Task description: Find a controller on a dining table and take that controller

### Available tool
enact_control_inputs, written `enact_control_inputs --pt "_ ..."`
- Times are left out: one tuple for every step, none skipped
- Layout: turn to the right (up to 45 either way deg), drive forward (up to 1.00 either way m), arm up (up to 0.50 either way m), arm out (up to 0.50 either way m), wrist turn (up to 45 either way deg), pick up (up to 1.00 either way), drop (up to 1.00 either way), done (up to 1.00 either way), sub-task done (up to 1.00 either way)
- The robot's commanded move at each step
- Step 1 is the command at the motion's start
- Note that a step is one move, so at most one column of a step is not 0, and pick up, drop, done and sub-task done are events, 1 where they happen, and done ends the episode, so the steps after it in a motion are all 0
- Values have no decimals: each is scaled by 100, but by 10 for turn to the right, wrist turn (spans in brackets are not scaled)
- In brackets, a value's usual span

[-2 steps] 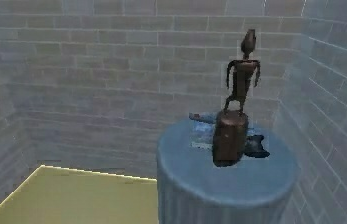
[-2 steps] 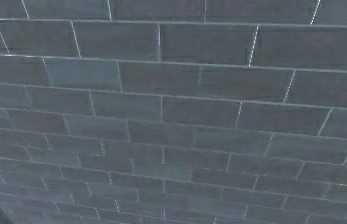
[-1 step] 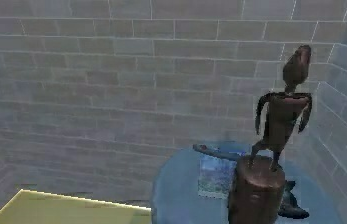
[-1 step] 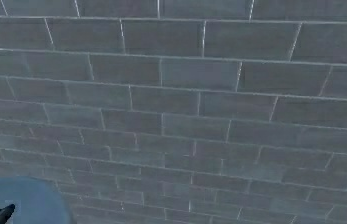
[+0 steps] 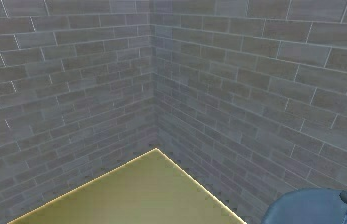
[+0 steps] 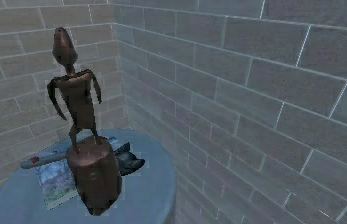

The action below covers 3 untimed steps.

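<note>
The tool's state cannot be told. In the arm side view a round blue tabletop (image 6: 151,197) carries a tall brown statue (image 6: 76,95) of a standing figure on a rounded base. Just beside that base, toward the view's right, lies a dark lumpy thing (image 6: 131,163), possibly the controller, while a flat printed paper (image 6: 56,185) and a long grey thing (image 6: 43,155) lie on the statue's other side. In the forward view two grey brick walls (image 5: 241,90) meet behind a flat yellowish top (image 5: 131,190).
</note>
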Motion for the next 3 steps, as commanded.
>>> enact_control_inputs --pt "0 0 50 0 0 0 0 0 0" --pt "0 0 38 0 0 0 0 0 0" --pt "0 0 0 34 0 0 0 0 0"
